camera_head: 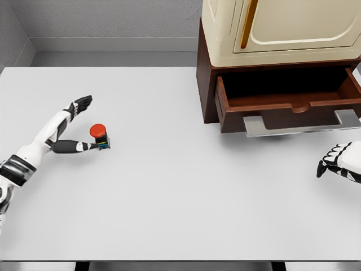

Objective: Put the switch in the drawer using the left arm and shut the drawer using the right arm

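Your left robot hand (79, 125) is reaching, fingers spread wide and holding nothing, around the red-capped switch (100, 136) on the white surface (169, 197); next you are needing a firm grasp, then a carry to the open drawer (287, 101) beyond.

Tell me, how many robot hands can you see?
2. The left hand is on the table's left side, spread open around the red-topped switch. The right hand is at the right edge, below the open drawer.
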